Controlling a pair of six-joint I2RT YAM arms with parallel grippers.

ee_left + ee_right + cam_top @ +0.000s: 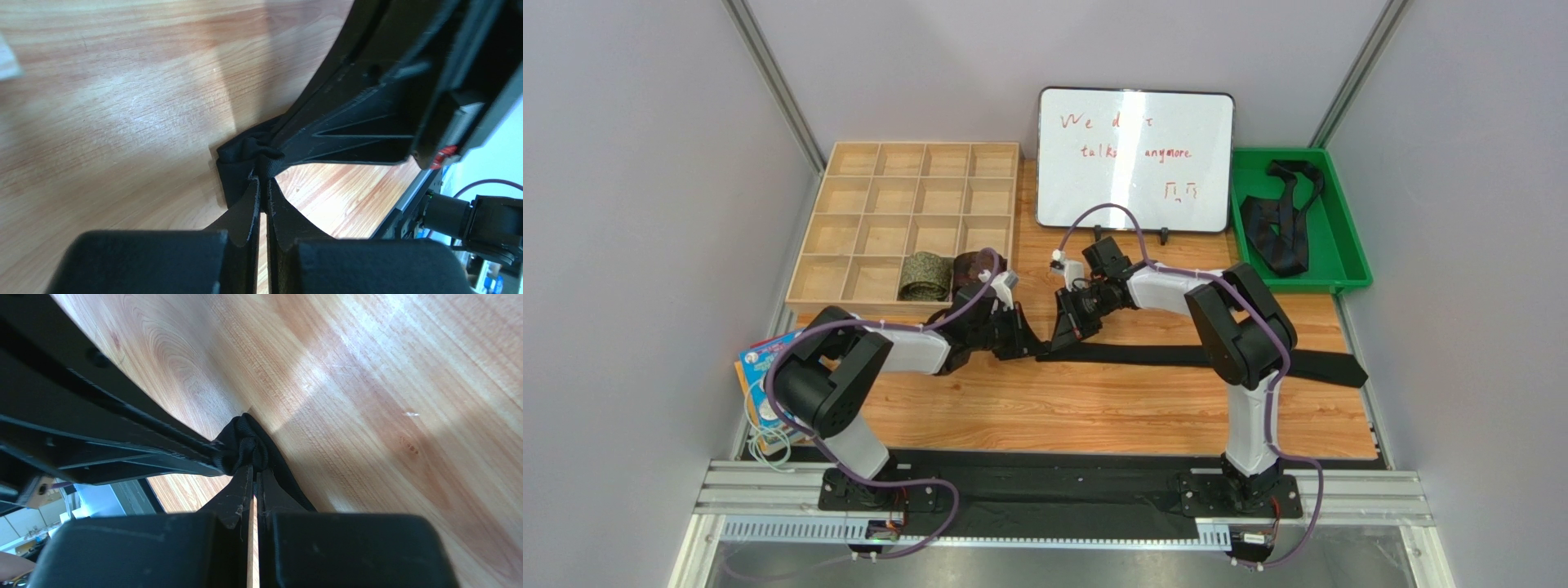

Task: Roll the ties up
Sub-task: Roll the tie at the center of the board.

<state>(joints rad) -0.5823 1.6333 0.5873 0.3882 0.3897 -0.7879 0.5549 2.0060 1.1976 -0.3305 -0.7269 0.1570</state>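
Pinching black tie (1210,358) end, left gripper (263,177) and right gripper (253,468) both clenched on it; whiteboard (1136,159) reads "We … anymore".

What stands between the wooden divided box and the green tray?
A whiteboard with red handwriting stands between the wooden box and the green tray; the top view shows it.

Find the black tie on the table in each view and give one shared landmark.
Top: tie lies flat from centre to the right edge of the table.
Left wrist: its bunched end, centre, in the left gripper.
Right wrist: same end, centre, in the right gripper.
Landmark: the two grippers meeting on the wood.
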